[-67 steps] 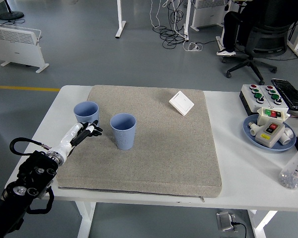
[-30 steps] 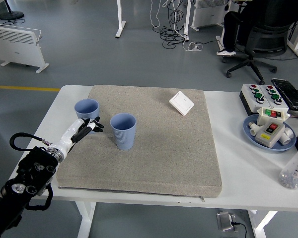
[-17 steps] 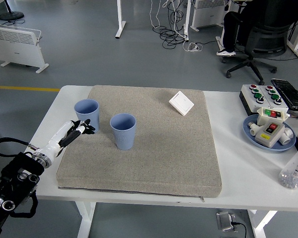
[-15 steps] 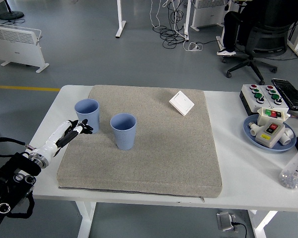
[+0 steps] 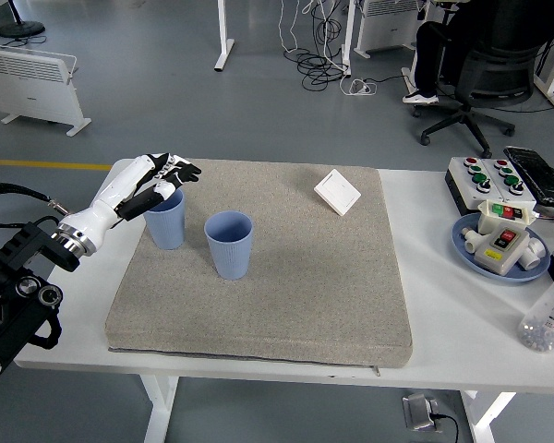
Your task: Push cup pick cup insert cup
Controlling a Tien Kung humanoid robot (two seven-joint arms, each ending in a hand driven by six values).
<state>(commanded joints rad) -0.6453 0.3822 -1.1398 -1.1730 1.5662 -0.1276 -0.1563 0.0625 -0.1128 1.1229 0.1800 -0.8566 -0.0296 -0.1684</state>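
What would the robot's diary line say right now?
left hand: open, above left cup | right cup: upright on mat | insert: not done

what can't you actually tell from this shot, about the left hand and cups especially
Head view only:
- Whether the left hand touches or grips the left cup: its fingers cover the rim.
- What is inside the left cup: the hand covers its mouth.
- The right hand: out of view.
- The clear bottle: cut off by the right edge.
- Markings on the white square plate: too small.
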